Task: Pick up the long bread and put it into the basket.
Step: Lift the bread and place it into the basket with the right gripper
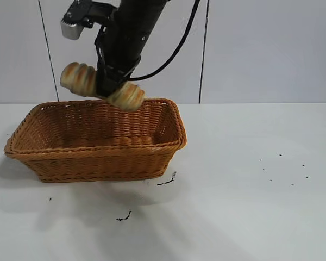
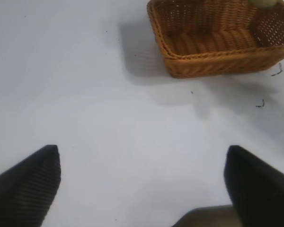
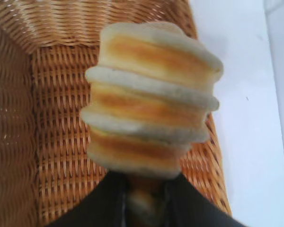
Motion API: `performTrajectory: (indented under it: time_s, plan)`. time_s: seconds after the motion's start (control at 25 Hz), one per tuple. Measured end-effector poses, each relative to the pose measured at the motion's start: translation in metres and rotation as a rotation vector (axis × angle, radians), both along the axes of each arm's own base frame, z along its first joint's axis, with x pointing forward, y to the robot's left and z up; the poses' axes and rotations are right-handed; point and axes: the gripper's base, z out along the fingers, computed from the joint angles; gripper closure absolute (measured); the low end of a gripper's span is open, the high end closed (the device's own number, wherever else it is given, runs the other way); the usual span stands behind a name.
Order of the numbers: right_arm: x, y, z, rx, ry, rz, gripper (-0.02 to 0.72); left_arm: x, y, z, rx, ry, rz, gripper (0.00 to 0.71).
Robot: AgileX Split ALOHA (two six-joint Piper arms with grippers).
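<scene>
The right pincer (image 1: 110,92) is pinching the bread (image 1: 100,86) across its middle, so one striped end juts out to either side of the black fingers. It hangs above the basket's (image 1: 22,149) far rim, clear of the wicker, tilted with one end lower than the other. In the right wrist view the bread (image 3: 151,109) stands out past the fingertips with the woven floor of the basket (image 3: 57,142) straight beyond it, so the load is already over the opening and not over the bare tabletop (image 1: 250,206).

The step in hand looks like the carry and lowering: the loaf is lifted and in place over the basket, but not yet set down. Nothing else lies in the basket that can be seen.

The next move likely calls for sinking the pincer further until the bread is below the rim and near the floor, minding the low end so it does not catch the far wall, and only then spreading the fingers to let go.

The left pincer (image 2: 142,189) is parked well away from the basket, its dark fingers spread wide over the bare tabletop and holding nothing.
</scene>
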Motion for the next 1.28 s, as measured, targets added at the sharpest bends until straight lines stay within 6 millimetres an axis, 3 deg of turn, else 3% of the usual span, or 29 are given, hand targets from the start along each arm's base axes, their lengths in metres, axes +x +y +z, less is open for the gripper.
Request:
performTrajectory:
  time_s: [0.12, 0.24, 0.32, 0.44, 0.56, 0.96, 1.28]
  plan:
    - [0.001, 0.001, -0.015, -0.013, 0.022, -0.001, 0.606, 0.0, 0.0, 0.0, 0.0, 0.0, 0.0, 0.018]
    - [0.0, 0.003, -0.015, 0.014, 0.038, -0.009, 0.577, 0.0, 0.0, 0.0, 0.0, 0.0, 0.0, 0.018]
    - [-0.001, 0.004, -0.012, 0.032, 0.041, -0.013, 0.476, 0.0, 0.0, 0.0, 0.0, 0.0, 0.0, 0.018]
    - [-0.001, 0.004, -0.009, 0.042, 0.04, -0.015, 0.184, 0.0, 0.0, 0.0, 0.0, 0.0, 0.0, 0.018]
    - [-0.002, 0.004, -0.003, 0.053, 0.047, -0.033, 0.049, 0.0, 0.0, 0.0, 0.0, 0.0, 0.0, 0.018]
    - [-0.014, -0.002, 0.059, 0.129, 0.059, -0.107, 0.014, 0.0, 0.0, 0.0, 0.0, 0.0, 0.0, 0.018]
    - [-0.023, -0.013, 0.117, 0.359, 0.241, -0.625, 0.014, 0.0, 0.0, 0.0, 0.0, 0.0, 0.0, 0.018]
